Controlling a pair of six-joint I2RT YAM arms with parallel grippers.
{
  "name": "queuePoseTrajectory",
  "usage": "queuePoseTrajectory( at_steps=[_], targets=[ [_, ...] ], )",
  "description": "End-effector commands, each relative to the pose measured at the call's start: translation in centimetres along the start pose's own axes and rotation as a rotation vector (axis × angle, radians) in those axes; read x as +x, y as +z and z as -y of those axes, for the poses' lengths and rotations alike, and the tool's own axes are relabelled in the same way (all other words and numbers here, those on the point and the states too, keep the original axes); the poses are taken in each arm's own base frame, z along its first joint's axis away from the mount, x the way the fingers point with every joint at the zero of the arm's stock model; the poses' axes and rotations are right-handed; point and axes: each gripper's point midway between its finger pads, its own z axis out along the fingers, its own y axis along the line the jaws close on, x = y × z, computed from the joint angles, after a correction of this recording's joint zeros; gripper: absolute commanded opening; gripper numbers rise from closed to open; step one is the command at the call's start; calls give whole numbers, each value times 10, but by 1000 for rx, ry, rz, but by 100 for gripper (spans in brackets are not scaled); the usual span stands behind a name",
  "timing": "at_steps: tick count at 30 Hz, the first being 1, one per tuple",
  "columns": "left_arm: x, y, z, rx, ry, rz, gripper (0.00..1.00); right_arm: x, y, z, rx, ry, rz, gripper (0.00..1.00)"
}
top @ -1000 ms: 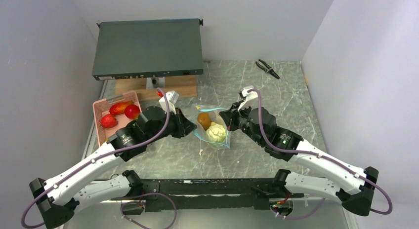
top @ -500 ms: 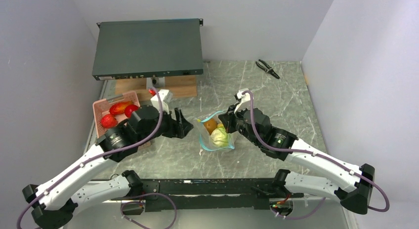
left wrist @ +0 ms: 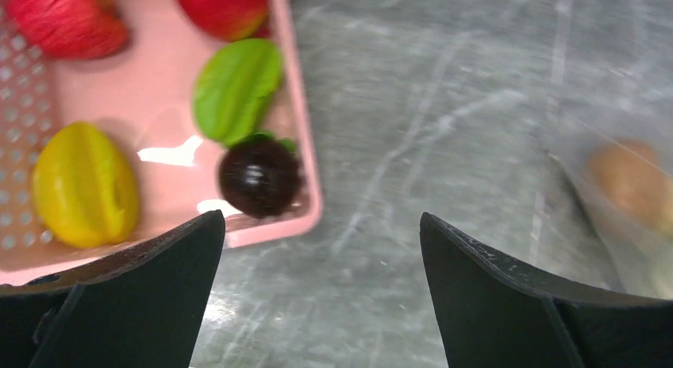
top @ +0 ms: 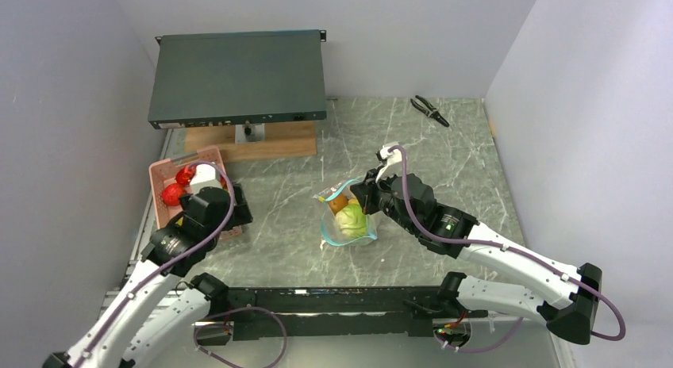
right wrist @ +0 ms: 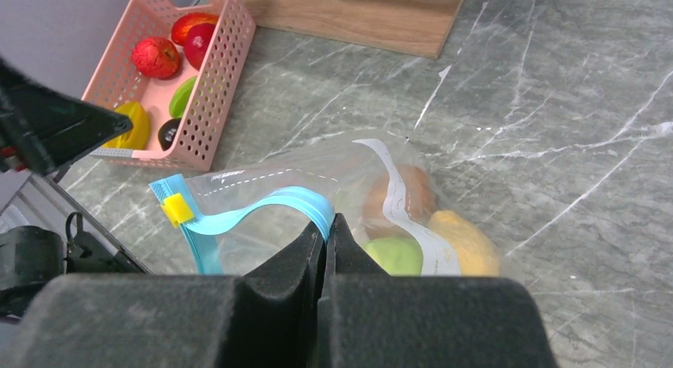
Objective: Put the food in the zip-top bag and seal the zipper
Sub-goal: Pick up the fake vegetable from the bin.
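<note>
My left gripper (left wrist: 321,225) gapes wide, empty, purple fruit (left wrist: 259,176) just ahead; right gripper (right wrist: 325,225) pinched tight on the zipper (right wrist: 262,208).

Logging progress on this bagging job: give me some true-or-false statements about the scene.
The left pincer is open and empty. True.
The right pincer is shut on the teal-blue plastic zipper strip of the clear zip-top bag. True.
The pink slotted plastic basket is empty. False: it holds a yellow fruit and a dark purple round fruit, among others.
The bag holds no food. False: a green piece and a yellow piece lie inside.
The black pliers lie in the basket. False: they lie on the grey marbled table.
</note>
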Motion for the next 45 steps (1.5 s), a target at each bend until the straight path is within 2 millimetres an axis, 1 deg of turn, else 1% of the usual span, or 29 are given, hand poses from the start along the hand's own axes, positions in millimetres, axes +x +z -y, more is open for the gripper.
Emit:
queuePoseTrajectory(
  at_steps=[1, 5, 9, 12, 13, 17, 21, 27, 30, 35, 40, 45],
  targets=[
    [-9, 24, -35, -112, -68, 39, 98, -17, -2, -8, -34, 21, 59, 0],
    [-5, 49, -60, -175, -174, -20, 100, -18, -4, -7, -32, 22, 60, 0],
    [-2, 69, -86, -210, -324, -66, 100, -21, -8, -6, -27, 19, 65, 0],
    [0, 81, -99, -177, -446, -73, 100, -19, -8, -4, -24, 18, 63, 0],
    [2, 84, -100, -150, -476, -76, 100, -18, -8, -5, -24, 17, 62, 0],
    [7, 98, -110, -113, -545, -83, 100, -17, -4, -6, -31, 13, 57, 0],
    [9, 108, -114, -86, -529, -67, 100, -17, 0, -9, -42, 10, 58, 0],
    [15, 117, -111, -55, -613, -29, 99, -17, 5, -15, -60, 1, 52, 0],
    [20, 120, -115, -80, -643, -32, 98, -16, 6, -15, -62, 9, 54, 0],
    [33, 128, -114, -82, -716, -66, 96, -13, 8, -14, -58, 7, 45, 0],
    [36, 131, -119, -107, -747, -41, 87, -14, 6, -14, -55, 10, 45, 0],
    [33, 132, -122, -114, -751, -1, 74, -12, 8, -13, -52, 9, 44, 0]
  ],
)
